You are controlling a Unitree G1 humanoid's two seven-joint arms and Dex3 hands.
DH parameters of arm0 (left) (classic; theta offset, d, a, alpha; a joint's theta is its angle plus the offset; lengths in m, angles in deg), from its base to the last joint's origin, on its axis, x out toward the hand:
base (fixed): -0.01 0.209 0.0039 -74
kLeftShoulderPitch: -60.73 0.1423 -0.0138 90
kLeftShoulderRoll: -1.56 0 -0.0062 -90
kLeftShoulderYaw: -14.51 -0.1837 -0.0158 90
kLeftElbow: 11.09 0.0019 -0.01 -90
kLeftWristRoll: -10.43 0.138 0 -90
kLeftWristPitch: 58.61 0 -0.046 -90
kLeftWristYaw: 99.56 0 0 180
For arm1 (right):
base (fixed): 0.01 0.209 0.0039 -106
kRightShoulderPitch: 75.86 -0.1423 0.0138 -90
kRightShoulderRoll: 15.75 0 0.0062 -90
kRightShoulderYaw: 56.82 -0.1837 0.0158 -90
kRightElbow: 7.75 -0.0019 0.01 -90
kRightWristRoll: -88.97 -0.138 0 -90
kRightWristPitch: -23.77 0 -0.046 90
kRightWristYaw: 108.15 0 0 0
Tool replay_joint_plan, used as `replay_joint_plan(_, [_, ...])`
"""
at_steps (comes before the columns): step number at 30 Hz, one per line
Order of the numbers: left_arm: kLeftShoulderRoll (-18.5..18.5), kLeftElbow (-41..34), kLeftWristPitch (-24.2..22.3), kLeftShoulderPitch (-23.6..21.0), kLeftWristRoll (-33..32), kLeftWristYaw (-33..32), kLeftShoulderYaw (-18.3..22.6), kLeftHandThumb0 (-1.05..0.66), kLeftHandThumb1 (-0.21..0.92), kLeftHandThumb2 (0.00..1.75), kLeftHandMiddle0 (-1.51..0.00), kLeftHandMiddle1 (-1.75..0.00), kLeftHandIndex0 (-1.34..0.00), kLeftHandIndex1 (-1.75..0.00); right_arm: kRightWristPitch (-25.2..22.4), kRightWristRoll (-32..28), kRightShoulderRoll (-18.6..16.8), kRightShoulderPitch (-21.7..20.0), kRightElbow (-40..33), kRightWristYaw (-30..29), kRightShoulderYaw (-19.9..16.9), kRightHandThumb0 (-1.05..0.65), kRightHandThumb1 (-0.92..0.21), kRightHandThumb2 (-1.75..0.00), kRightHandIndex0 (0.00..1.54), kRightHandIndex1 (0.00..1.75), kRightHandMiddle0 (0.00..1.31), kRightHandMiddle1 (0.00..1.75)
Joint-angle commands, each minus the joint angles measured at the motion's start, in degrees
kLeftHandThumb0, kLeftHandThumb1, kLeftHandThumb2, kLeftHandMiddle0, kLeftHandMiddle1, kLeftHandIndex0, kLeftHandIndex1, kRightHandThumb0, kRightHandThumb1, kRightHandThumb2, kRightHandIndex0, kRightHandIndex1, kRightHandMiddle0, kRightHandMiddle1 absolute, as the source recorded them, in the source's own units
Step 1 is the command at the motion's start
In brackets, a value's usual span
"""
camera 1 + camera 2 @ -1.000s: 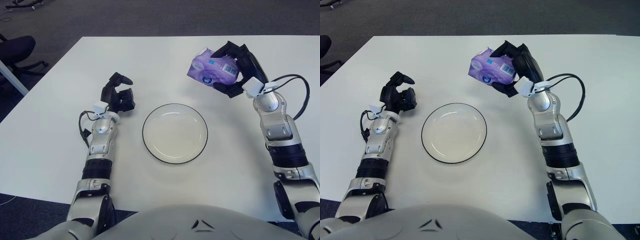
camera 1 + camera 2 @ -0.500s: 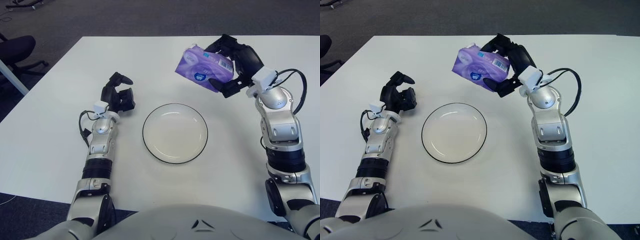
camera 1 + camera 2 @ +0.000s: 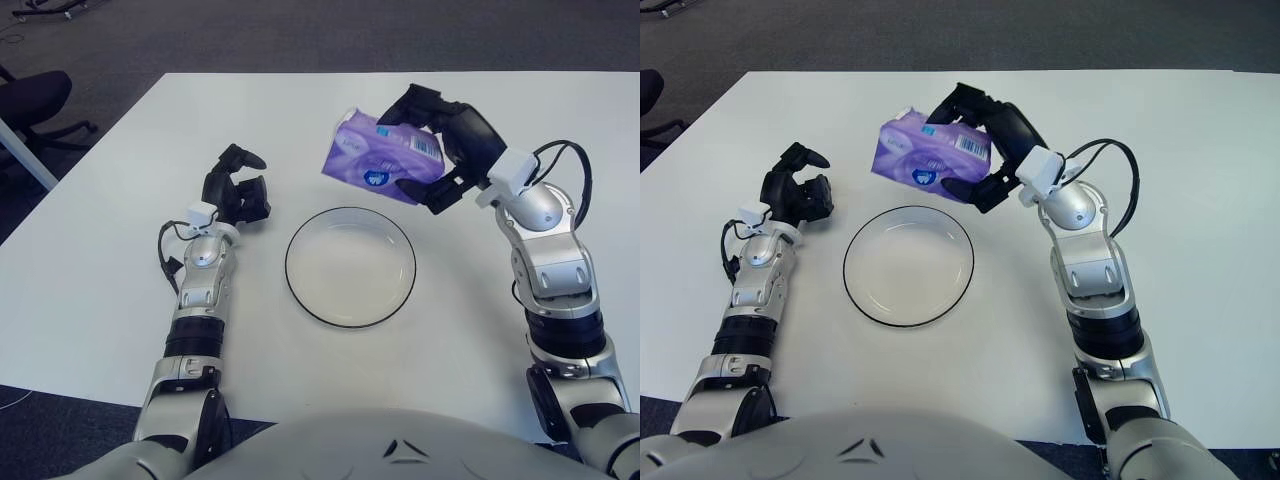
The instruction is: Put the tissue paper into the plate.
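Note:
A purple tissue pack [image 3: 375, 160] hangs in the air over the far right rim of the plate [image 3: 350, 266], a white round dish with a dark edge on the white table. My right hand [image 3: 440, 150] is shut on the pack, with fingers wrapped over its top and right end. The pack is tilted, its left end toward the table's far side. My left hand [image 3: 236, 192] shows to the left of the plate with its fingers curled and nothing in them.
The white table [image 3: 100, 260] spreads wide around the plate. A black office chair [image 3: 30, 105] stands off the table's far left corner. Dark carpet lies beyond the far edge.
My right hand has carried the tissue pack leftward and toward me, from the far right of the table to above the plate's far right rim. The left hand has not moved.

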Motion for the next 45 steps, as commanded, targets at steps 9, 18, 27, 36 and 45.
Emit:
replay_joint_plan(9, [3.85, 6.85, 0.64, 9.47, -0.28, 0.08, -0.80, -0.47, 0.36, 1.26, -1.32, -1.75, -0.58, -1.75, 1.72, -2.24, 0.46, 2.47, -1.35, 4.37, 2.30, 0.54, -0.14, -1.52, 0.75, 1.75, 1.03, 1.75])
replay_joint_plan(18, [4.10, 6.99, 0.84, 9.39, -0.16, -0.20, -0.87, -0.46, 0.36, 1.26, -1.32, -1.75, -0.58, -1.75, 4.24, -2.05, 1.43, 4.08, -0.62, 7.63, 3.94, 0.56, -0.10, -1.57, 0.79, 1.75, 1.07, 1.75])
replay_joint_plan(27, [4.18, 6.88, 0.83, 9.46, -0.14, -0.34, -0.86, -0.46, 0.37, 1.25, -1.32, -1.75, -0.57, -1.75, 7.38, -4.18, 2.66, 3.68, 1.66, 12.71, 5.03, 0.57, -0.09, -1.59, 0.80, 1.75, 1.05, 1.75])
replay_joint_plan(36, [4.39, 6.56, 0.47, 9.42, -0.44, -0.38, -0.77, -0.46, 0.37, 1.25, -1.32, -1.75, -0.57, -1.75, 12.06, 3.31, 5.94, 2.63, 2.40, 12.76, 7.85, 0.18, -0.09, -1.54, 0.80, 1.75, 0.73, 1.62])
replay_joint_plan(45, [4.52, 5.89, -0.05, 9.75, -0.06, -1.06, -0.98, -0.47, 0.34, 1.29, -1.33, -1.75, -0.60, -1.75, 16.82, 6.16, 8.43, 1.95, 3.75, 14.79, 9.81, -0.45, -0.36, -1.05, 0.19, 1.42, 0.10, 1.59])
